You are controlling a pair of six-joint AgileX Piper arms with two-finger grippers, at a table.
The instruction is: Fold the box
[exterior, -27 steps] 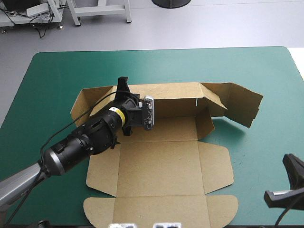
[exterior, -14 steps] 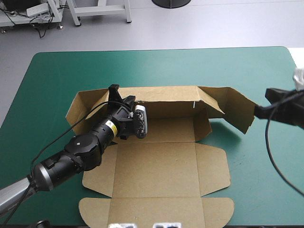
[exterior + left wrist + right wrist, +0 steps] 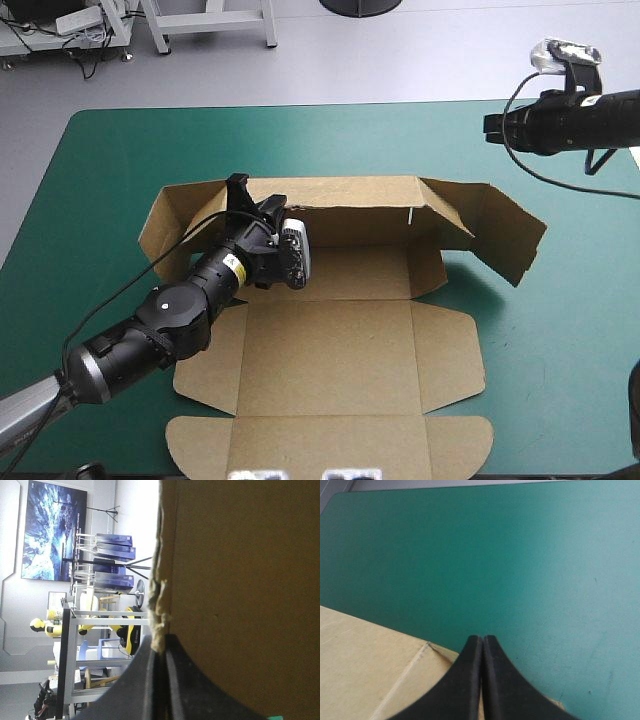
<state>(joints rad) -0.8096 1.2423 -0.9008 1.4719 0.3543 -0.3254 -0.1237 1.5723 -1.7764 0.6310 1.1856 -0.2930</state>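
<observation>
The right arm (image 3: 570, 120) has swung up from the near right corner and now hangs high over the far right edge of the worktop (image 3: 110, 160). The left arm (image 3: 170, 310) has barely shifted.

The teal-green worktop carries only the box (image 3: 330, 350), a brown cut sheet at its middle. Its base and lid panels lie flat toward the near edge, and the long far wall (image 3: 360, 210) is raised. The end flap (image 3: 505, 235) on the wall's right is lifted and splayed outward.

The left gripper (image 3: 159, 647) reaches in from the left. Its black fingers (image 3: 137, 695) are nearly closed on the far wall's top edge near its left end, with the board between them. The right gripper (image 3: 482, 642) has its fingers pressed together in one point and holds nothing; board lies beneath it and bare cover ahead.

The step in hand looks to be folding in the far wall's right flap. It would go best with the left grip held steady while the right comes down to turn the loose flap inward. That splayed flap is the likeliest snag.
</observation>
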